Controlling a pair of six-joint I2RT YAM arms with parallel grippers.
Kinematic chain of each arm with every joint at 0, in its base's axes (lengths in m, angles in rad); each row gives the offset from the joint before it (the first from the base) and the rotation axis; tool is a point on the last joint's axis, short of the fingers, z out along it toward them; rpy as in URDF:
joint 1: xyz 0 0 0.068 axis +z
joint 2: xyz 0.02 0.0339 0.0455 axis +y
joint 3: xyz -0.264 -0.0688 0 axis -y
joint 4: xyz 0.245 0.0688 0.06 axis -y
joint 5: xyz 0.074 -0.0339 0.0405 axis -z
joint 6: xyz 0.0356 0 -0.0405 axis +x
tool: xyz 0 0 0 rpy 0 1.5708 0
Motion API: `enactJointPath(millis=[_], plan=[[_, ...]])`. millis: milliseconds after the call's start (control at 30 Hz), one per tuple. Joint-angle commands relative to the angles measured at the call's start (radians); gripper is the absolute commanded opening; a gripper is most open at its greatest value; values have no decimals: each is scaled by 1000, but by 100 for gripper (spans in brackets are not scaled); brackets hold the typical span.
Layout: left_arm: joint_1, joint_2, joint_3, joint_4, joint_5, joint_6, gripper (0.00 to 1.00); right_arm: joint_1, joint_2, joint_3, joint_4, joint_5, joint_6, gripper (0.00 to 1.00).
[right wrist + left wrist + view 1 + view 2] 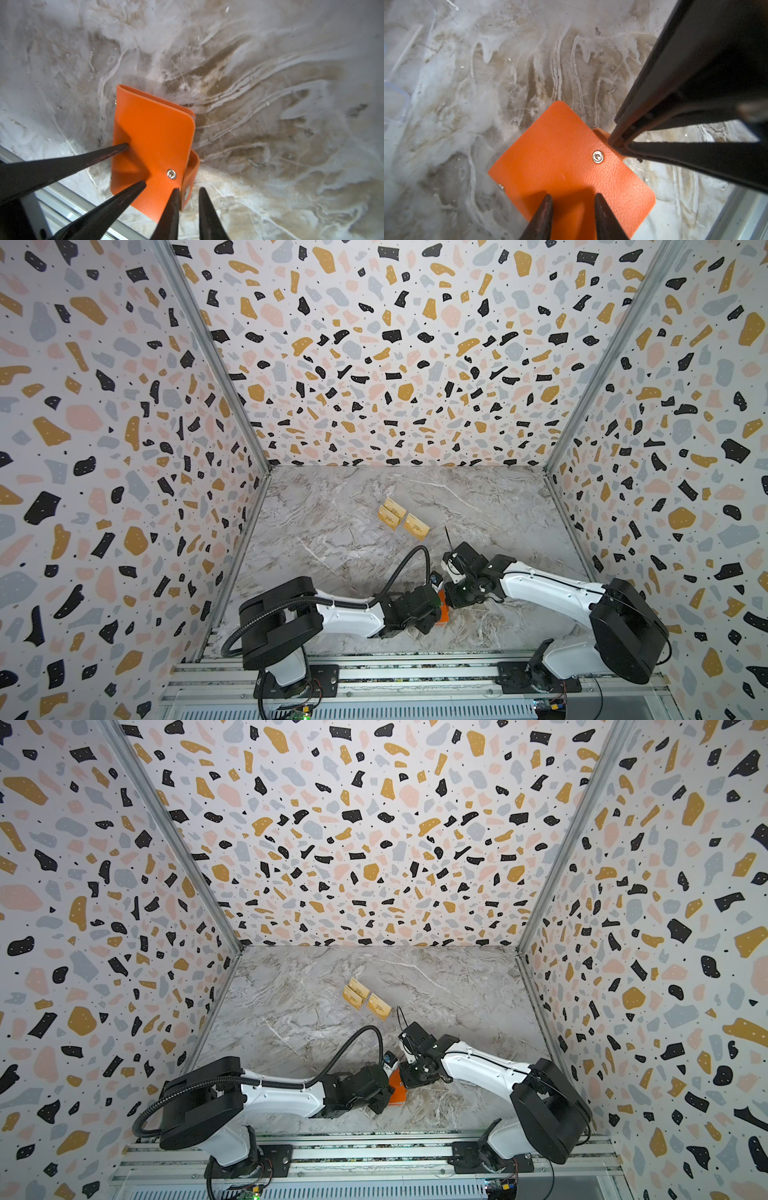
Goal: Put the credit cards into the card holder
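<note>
The marble table (374,497) spreads wide under me, and both my arms meet near its front edge over the card holder (560,166). It lies there folded over, orange cover up and strap unsnapped. The credit cards (390,514), three gold ones, lie well apart from it, farther back toward the wall. My left gripper (573,195) is partly open, both tips set on the cover with nothing between them. My right gripper (188,188) stands slightly parted astride the loose strap, just beside the snap button (171,174). One tip seems to touch the strap's edge, though I cannot be sure.
</note>
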Motion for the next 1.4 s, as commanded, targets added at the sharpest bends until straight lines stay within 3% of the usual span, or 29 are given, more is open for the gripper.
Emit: enactJointPath(millis=[0, 433, 700, 1367], plan=[[-10, 58, -14, -82, 55, -9, 36, -1, -17, 27, -31, 13, -8, 19], [-11, 61, -12, -83, 53, -10, 36, -5, -16, 1, 10, -45, -2, 0], [-13, 63, -12, -85, 52, -10, 36, -19, -40, -20, 89, -134, -7, 0], [-17, 67, -10, -88, 50, -12, 36, -20, -2, -43, 137, -148, -26, 0]])
